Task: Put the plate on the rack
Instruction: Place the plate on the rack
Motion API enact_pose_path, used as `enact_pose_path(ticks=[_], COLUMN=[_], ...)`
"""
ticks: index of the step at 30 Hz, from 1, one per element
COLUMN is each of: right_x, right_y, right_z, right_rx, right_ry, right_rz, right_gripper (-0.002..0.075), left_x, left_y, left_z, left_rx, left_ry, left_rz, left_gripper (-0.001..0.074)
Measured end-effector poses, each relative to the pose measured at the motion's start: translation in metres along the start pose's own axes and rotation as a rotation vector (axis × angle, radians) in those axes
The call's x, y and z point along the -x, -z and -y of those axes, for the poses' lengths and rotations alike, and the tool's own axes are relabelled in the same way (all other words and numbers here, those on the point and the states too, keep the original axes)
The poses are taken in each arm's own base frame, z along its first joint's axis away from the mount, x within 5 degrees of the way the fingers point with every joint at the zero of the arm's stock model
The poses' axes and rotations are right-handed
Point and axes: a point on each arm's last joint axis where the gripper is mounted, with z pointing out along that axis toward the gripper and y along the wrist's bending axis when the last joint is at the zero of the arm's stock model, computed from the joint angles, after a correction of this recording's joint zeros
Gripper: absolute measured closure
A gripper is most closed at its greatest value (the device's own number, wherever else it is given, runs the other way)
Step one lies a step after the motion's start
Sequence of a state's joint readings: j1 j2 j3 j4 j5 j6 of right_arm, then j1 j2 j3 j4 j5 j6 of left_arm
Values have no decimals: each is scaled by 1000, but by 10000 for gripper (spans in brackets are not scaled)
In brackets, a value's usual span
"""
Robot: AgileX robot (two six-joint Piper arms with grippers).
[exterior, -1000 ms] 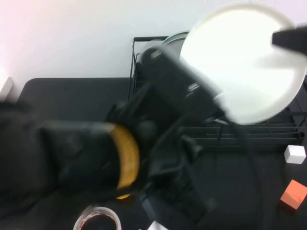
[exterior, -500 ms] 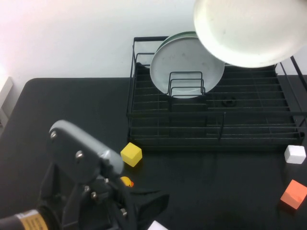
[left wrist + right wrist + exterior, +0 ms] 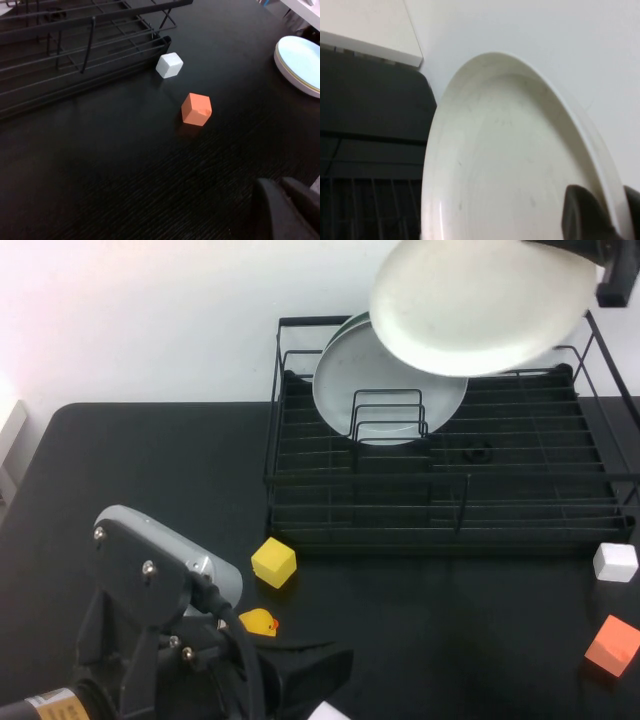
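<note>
Plate (image 3: 478, 305), rigid, glossy, breakable, pinched at its rim by right gripper (image 3: 600, 215) above rack (image 3: 445, 490), far edge; left gripper (image 3: 287, 210) near edge, jaws apparently together.

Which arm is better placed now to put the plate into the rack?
Right. The right gripper holds the plate above the rack; the left gripper is high over the table.

The left arm (image 3: 150, 640) is black with a grey screwed housing and yellow label.
</note>
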State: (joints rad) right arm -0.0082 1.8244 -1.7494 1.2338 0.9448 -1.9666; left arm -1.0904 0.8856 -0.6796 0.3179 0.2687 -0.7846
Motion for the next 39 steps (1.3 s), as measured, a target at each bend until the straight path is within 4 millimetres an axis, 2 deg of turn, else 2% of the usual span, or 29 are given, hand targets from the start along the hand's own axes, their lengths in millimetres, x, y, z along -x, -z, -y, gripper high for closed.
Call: enact_pose_path(ticks=[4, 10, 17, 23, 39], right_x=[1, -10, -39, -58, -73], right_y=[-15, -47, -80, -90, -101], right_z=[9, 13, 7, 7, 2], right_rx=[14, 48, 82, 60, 68], right_ry=[41, 55, 12, -22, -41], right_rz=[29, 55, 40, 15, 23], right_gripper=[625, 625, 625, 625, 625], left_x=[0, 0, -1, -1, -1], left_y=[0, 0, 0, 0, 1], left_z=[0, 0, -1, -1, -2], left_rx=[0, 0, 9, 17, 20], left_ry=[4, 4, 19, 20, 15], left_rz=[0, 0, -9, -15, -15], left_gripper=[735, 735, 735, 735, 735])
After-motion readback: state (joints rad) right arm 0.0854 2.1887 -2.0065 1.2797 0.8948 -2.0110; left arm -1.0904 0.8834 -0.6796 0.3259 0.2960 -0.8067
